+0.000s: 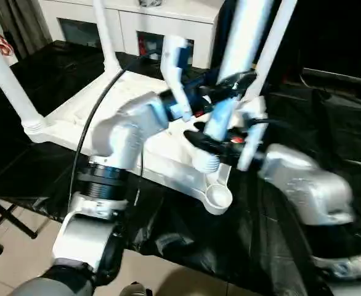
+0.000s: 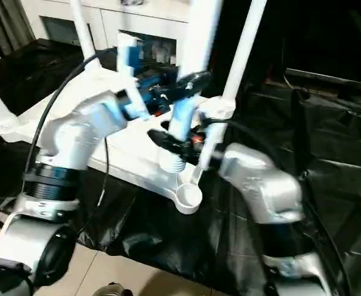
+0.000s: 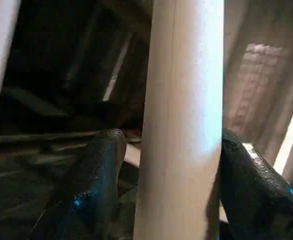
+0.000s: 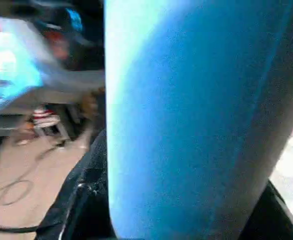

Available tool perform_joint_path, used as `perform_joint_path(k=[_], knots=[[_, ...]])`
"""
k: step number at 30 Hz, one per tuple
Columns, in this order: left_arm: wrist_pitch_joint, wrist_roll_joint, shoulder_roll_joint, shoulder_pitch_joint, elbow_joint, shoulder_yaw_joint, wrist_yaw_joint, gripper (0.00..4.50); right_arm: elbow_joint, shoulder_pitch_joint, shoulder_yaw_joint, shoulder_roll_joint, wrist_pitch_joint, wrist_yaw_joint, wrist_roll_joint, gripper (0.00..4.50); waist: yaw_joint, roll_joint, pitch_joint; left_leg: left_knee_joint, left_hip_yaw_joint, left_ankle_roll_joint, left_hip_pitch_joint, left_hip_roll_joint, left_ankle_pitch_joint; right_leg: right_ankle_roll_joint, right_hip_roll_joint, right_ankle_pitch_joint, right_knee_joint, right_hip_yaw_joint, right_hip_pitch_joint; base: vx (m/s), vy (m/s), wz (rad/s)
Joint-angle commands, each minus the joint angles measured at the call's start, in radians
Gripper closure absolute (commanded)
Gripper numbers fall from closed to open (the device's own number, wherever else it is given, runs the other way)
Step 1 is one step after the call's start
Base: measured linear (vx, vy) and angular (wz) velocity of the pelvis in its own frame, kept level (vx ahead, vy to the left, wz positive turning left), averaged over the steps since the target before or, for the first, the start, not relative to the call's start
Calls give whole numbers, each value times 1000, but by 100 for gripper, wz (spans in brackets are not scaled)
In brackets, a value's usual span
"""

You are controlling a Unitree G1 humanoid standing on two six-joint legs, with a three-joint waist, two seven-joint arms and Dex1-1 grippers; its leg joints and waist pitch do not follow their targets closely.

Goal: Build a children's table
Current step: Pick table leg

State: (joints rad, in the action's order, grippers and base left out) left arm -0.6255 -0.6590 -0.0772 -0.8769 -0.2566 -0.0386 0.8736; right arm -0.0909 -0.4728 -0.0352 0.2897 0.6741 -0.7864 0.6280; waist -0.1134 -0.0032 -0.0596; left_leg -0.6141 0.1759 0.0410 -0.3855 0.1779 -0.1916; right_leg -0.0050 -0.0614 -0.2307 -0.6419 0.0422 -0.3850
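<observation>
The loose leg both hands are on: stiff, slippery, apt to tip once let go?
Probably stiff: the leg runs straight between the left hand and the right hand. Its smooth glossy round tube may twist or slip. Its ribbed end hangs beside the empty corner socket, so it would likely topple if released.

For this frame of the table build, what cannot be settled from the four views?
- The loose white plastic tube leg: its upper end is cut off by the top edge in both eye views.
- Left tool around the leg: contact unclear.
</observation>
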Motion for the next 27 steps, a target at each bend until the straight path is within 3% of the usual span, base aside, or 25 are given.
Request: perform_joint_path(k=[1,4,6,8,12,19,20,27], knots=[[-21,-7,-15,6,8,-7,17,151,-52,12,18,25,14,-48,31,259,-1,-2,67,74,-17,-12,20,51,-93,-246,-84,42,72,-47,52,0,0,0],[-5,10,-31,14,20,27,52,151,-70,27,-5,64,33,-92,32,259,-1,-2,66,75,-18,-4,19,51,-95,-234,-84,14,74,-48,53,0,0,0],[1,15,-36,18,26,40,69,187,-72,29,-11,75,37,-100,30,259,0,-2,66,75,-18,-1,19,51,-95,-233,-84,6,76,-48,52,0,0,0],[5,20,-41,15,21,44,73,187,-74,33,-18,89,42,-106,33,259,0,-2,68,75,-19,0,19,51,-86,-235,-85,18,74,-47,52,0,0,0],[18,30,-38,9,7,37,63,230,-74,34,-22,101,42,-111,28,259,0,-2,68,73,-18,-2,18,51,-83,-243,-85,33,73,-47,53,0,0,0],[71,27,-27,14,1,11,56,259,-63,28,-34,111,-2,-94,-34,259,0,-1,68,72,-18,-4,19,51,-81,-247,-84,39,73,-47,53,0,0,0],[72,28,-28,16,4,11,58,265,-60,26,-34,110,-2,-89,-36,189,0,-1,69,72,-19,-4,19,51,-82,-248,-84,40,72,-46,53,0,0,0],[83,51,-54,34,19,44,87,267,-46,10,-29,118,-10,-61,-62,146,1,2,70,73,-19,1,21,52,-86,-246,-83,46,70,-46,52,0,0,0]])
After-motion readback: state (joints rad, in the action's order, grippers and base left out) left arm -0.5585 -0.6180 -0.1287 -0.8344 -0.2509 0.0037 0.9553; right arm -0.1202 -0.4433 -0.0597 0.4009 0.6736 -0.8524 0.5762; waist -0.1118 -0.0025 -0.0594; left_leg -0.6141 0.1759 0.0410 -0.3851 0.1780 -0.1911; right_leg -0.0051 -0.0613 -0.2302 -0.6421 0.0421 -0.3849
